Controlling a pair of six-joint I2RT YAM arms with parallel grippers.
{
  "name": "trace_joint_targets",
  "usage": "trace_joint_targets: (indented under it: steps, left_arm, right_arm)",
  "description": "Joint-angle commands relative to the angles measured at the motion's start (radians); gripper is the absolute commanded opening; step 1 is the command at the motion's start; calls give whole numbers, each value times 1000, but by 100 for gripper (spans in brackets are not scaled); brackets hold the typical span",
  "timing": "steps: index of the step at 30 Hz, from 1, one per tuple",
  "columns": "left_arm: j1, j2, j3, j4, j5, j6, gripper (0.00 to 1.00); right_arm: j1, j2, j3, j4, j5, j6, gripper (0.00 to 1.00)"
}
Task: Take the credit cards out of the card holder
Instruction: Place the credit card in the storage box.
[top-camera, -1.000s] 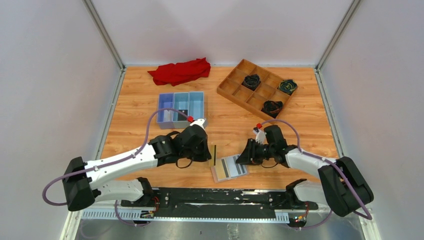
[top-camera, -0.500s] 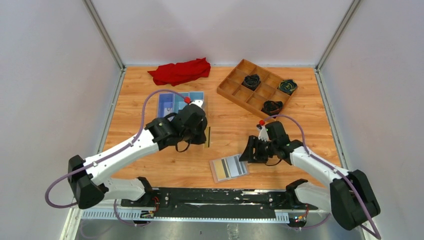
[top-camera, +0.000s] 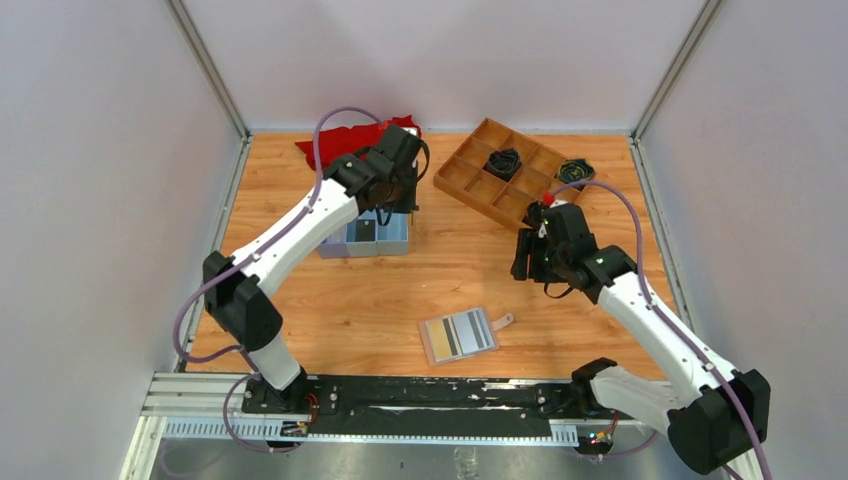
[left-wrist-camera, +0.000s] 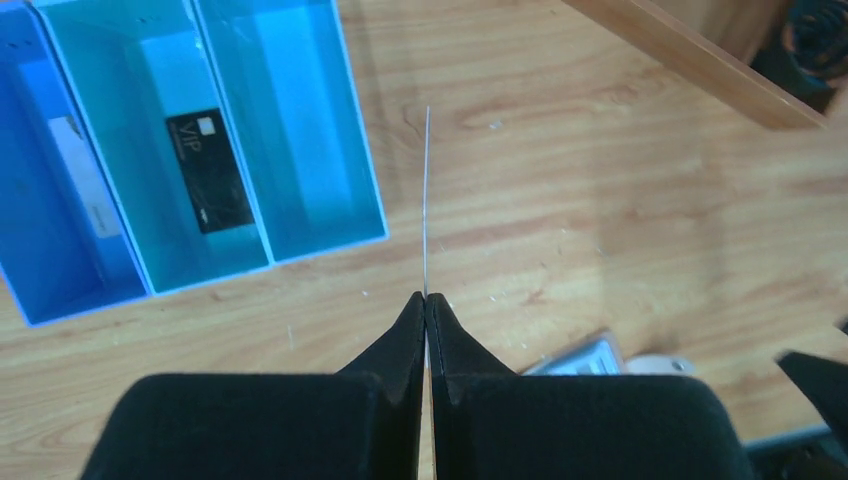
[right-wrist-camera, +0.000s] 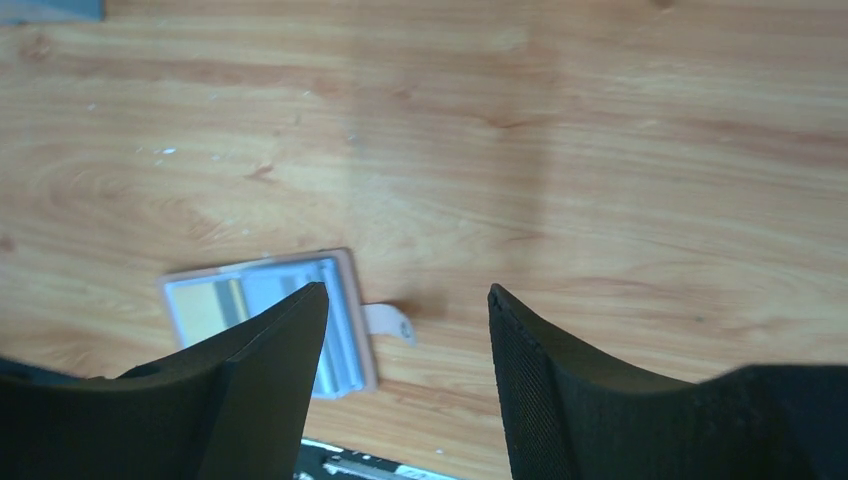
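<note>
The card holder lies open on the table near the front edge, grey inside up, with a gold-tan card and dark stripes showing in it. It also shows in the right wrist view. My left gripper is shut on a thin card seen edge-on. It holds the card above the table just right of the blue tray. In the top view the left gripper is at the tray's far right corner. My right gripper is open and empty, raised above the table right of the holder.
The blue tray holds a black card in its middle compartment and a pale card in the left one. A wooden grid tray with dark coiled items stands back right. A red cloth lies at the back.
My left arm has carried the card from beside the holder back to the blue tray. My right gripper has lifted off the holder and moved back and to the right.
</note>
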Motion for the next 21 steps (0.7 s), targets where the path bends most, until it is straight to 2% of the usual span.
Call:
trace_joint_targets:
  steps: [1,13,21]
  left_arm:
    - [29,81,100,-94,-83,10,0]
    - [51,202,176,-176,-256,2,0]
    - [56,345,259,-200,-311,-19,0]
  right_arm:
    - [-28,24,68,-140,232,-61,65]
    - [-144,246,220,-178,199,-18,64]
    - [-169,312,323,-200,169,-47,63]
